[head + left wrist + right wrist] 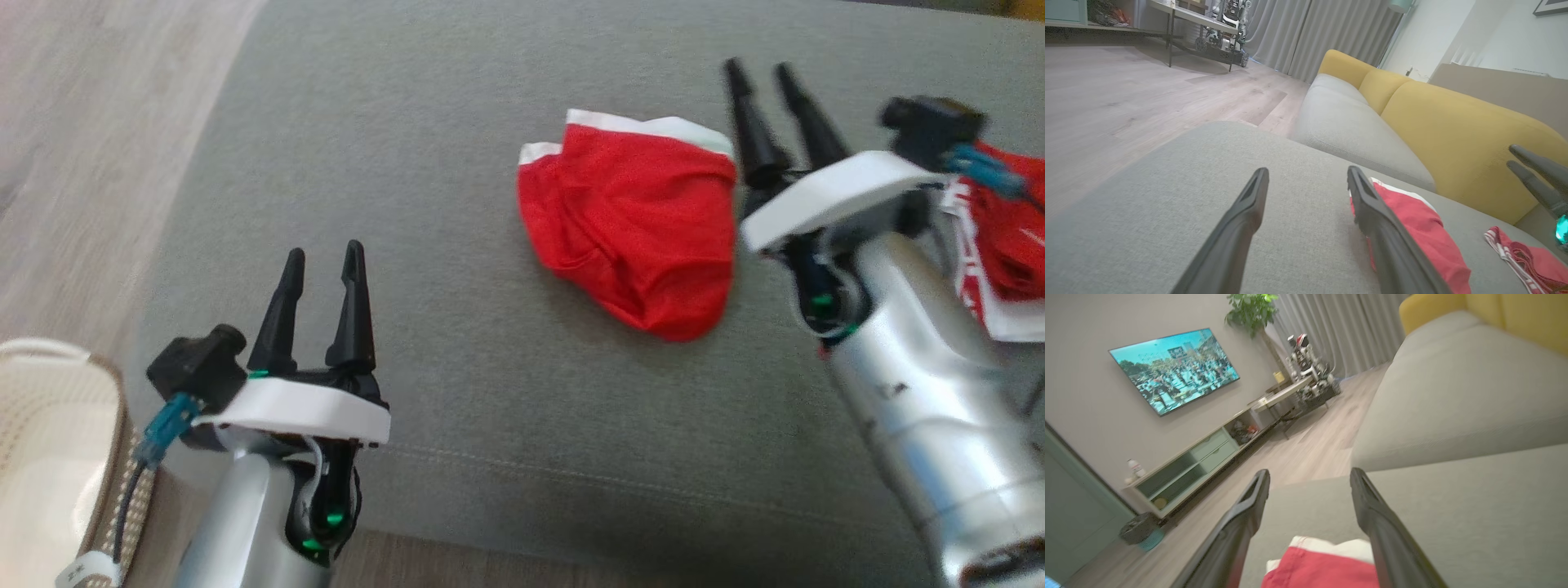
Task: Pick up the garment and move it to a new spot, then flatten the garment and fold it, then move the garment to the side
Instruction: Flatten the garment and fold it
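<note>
Red garment (629, 229) with a white waistband lies bunched and partly folded over on the grey sofa cushion (408, 204), right of centre in the head view. Waistband edge faces the far side of the cushion; the rounded red end faces the robot. Nothing grips it.

Right gripper (759, 69) stands just beside the garment's right edge, its tips past the waistband corner. The fingers are spread and nothing is between them. In the right wrist view the garment (1323, 567) shows low in the frame, under the gap of the spread right gripper (1309, 473); contact with the cloth cannot be told. The right arm is blurred in the head view.

Left gripper (325, 251) sits at the lower left, well apart from the garment, fingers parted and empty, over the cushion's near part. In its own wrist view the left gripper (1307, 171) points across the cushion, the garment (1421, 220) partly behind its right-hand finger, and the right gripper (1511, 156) enters at the right edge.

A second red garment (1012, 245) with white striped trim lies further right, partly behind the right arm. A pale woven basket (41, 349) stands at the lower left on the wooden floor (82, 122). Yellow backrest (1453, 130) runs behind the cushion. Across the room: a wall television (1175, 369) above a low cabinet (1188, 469).
</note>
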Tool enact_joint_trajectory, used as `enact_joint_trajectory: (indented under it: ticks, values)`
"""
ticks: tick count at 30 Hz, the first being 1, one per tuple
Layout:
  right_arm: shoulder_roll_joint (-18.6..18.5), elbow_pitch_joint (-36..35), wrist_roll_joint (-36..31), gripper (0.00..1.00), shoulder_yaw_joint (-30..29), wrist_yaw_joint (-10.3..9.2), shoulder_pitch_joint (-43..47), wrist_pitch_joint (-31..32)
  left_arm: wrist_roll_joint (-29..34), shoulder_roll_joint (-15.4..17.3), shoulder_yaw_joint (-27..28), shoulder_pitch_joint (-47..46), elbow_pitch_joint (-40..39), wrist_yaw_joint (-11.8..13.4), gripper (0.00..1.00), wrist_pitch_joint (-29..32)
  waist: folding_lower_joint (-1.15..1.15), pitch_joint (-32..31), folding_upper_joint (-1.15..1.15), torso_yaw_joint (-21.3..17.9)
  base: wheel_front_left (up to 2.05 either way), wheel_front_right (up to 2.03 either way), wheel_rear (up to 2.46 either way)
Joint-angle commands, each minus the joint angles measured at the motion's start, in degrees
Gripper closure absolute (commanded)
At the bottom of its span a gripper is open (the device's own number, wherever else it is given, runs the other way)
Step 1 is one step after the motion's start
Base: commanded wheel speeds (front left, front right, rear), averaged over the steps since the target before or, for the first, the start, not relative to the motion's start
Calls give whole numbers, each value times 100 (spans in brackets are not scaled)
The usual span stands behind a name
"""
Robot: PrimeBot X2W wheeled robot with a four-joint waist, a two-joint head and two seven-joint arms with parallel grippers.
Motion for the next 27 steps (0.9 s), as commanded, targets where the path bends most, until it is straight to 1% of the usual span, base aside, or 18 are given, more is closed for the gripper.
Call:
enact_joint_trajectory:
  ticks: [1, 3, 4, 7, 9, 13, 18, 22, 27]
  values:
    - [-19, -282, -216, 0, -144, -1, 120, -53, 45, 63, 242, -102, -244, -35, 0, -32, 0, -123, 0, -225, 0, 0, 0]
    - [-154, -447, -591, 0, -394, -1, 300, -53, 33, 63, 278, -97, -289, -45, 0, -32, 0, -138, 0, -335, 0, 0, 0]
    - [-258, -668, -1042, 0, -604, -1, 516, -54, 16, 63, 311, -93, -334, -50, 0, -32, 0, -142, 0, -439, 0, 0, 0]
    - [-312, -1044, -1615, 0, -946, -1, 929, -54, 25, 63, 353, -91, -388, -55, 0, -32, 0, -132, 0, -571, 0, 0, 0]
    - [-272, -1295, -1964, 0, -1228, -1, 1230, -54, 34, 63, 375, -92, -422, -66, 0, -32, 0, -120, 0, -648, 0, 0, 0]
    - [-75, -1802, -2626, 0, -1720, -1, 1808, -54, 55, 63, 408, -75, -459, -98, 0, -32, 0, -89, 0, -763, 0, 0, 0]
    - [195, -2253, -3170, 0, -2069, -1, 2368, -54, 107, 63, 405, -10, -470, -128, 0, -32, 0, -67, 0, -854, 0, 0, 0]
    - [330, -2418, -3342, 0, -2166, -1, 2576, -54, 134, 63, 390, 44, -446, -137, 0, -32, 0, -65, 0, -897, 0, 0, 0]
    - [407, -2499, -3413, 0, -2201, -1, 2655, -54, 161, 63, 392, 72, -468, -135, 0, -32, 0, -89, 0, -907, 0, 0, 0]
